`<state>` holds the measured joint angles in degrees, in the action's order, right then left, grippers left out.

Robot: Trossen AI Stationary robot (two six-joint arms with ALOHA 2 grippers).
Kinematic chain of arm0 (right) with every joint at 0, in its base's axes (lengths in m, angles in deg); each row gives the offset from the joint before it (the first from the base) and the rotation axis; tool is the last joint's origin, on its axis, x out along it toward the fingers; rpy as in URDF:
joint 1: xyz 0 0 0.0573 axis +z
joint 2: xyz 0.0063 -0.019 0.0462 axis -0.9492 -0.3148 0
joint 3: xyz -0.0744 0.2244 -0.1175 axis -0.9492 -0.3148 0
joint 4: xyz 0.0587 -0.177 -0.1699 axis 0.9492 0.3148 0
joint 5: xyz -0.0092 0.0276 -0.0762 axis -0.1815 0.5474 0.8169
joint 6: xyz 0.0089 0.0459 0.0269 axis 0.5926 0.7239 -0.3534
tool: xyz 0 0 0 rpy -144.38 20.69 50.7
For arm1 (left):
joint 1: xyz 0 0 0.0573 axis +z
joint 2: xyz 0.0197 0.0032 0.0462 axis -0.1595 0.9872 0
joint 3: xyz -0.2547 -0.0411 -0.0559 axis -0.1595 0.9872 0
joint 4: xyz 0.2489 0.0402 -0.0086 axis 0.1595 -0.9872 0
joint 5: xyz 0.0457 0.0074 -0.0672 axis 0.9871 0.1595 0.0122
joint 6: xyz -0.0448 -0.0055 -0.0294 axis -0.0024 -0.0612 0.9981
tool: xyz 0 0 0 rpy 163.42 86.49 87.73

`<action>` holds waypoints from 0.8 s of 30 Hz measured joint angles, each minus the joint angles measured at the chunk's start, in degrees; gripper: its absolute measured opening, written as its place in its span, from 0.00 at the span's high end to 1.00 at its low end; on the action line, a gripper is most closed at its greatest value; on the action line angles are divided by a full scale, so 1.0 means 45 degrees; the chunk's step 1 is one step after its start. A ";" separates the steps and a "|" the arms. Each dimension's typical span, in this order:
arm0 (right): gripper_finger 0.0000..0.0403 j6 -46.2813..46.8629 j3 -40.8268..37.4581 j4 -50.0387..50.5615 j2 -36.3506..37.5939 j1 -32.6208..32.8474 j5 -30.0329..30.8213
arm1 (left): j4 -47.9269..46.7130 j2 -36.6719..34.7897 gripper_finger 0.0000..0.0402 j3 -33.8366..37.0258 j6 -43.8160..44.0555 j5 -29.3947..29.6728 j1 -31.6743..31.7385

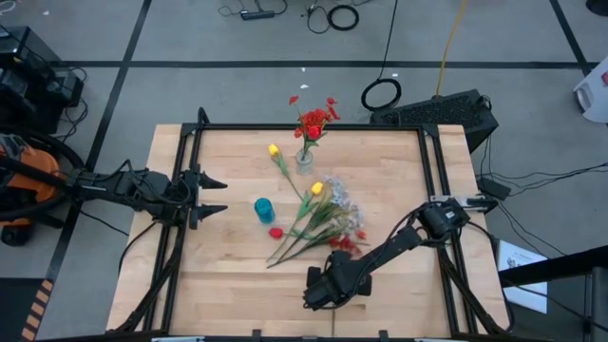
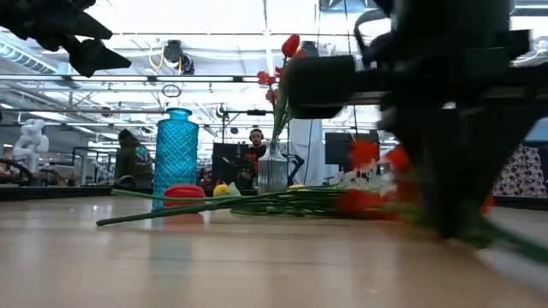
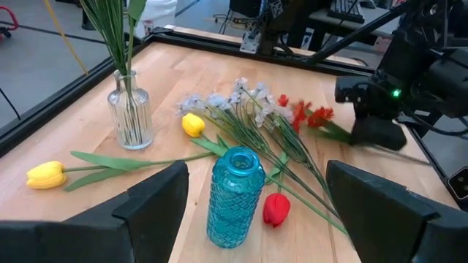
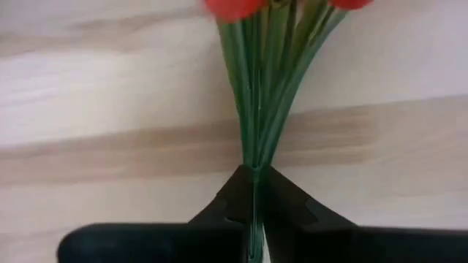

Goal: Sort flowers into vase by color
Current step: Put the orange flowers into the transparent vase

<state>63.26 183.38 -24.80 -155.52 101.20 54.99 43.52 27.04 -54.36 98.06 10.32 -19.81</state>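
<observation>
The right gripper (image 1: pixel 318 288) was low over the near part of the wooden table (image 1: pixel 228 275), its jaws pinched tight on the thin green stalks of a red flower sprig (image 4: pixel 252 109), as the right wrist view showed: the stalks ran straight in between the two dark fingertips (image 4: pixel 227 201) and fanned out beyond them toward red blooms at the far end. The left gripper (image 1: pixel 214 197) hovered at the table's left side with its jaws spread wide and nothing between them, pointing toward the middle. Just in front of it stood a blue glass vase (image 1: pixel 264 210), upright and without flowers. A loose pile of flowers (image 1: pixel 323 217) lay on the boards in the middle of the table, pale white-grey sprays and one yellow bud with their stalks crossing each other, and one red bud (image 1: pixel 275 232) lay near the blue vase. A single yellow flower (image 1: pixel 275 152) lay apart from the pile, close to a clear glass vase (image 1: pixel 304 160) at the far side of the table, which stood upright and held red flowers (image 1: pixel 313 119) on green stalks.
</observation>
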 joint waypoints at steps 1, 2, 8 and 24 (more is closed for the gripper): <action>0.96 0.0022 -0.0010 0.0309 0.0062 0.0008 -0.0017 | 0.0000 0.0000 0.19 0.0000 -0.0002 0.0000 0.0000; 0.96 0.0026 -0.0014 0.0590 0.0184 0.0008 0.0002 | 0.0002 0.0000 0.19 0.0000 0.0003 0.0005 0.0000; 0.99 -0.0314 -0.0009 0.3336 0.1516 0.0105 0.0107 | 0.0006 0.0000 0.19 0.0000 0.0007 0.0052 -0.0001; 0.99 -0.3821 -0.2215 0.4697 0.5991 -0.0161 0.3973 | 0.0781 0.0164 0.19 0.0014 -0.0011 0.1678 0.0000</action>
<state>46.07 173.42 -3.66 -128.56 100.48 72.87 47.03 27.77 -54.30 98.01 17.87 -19.81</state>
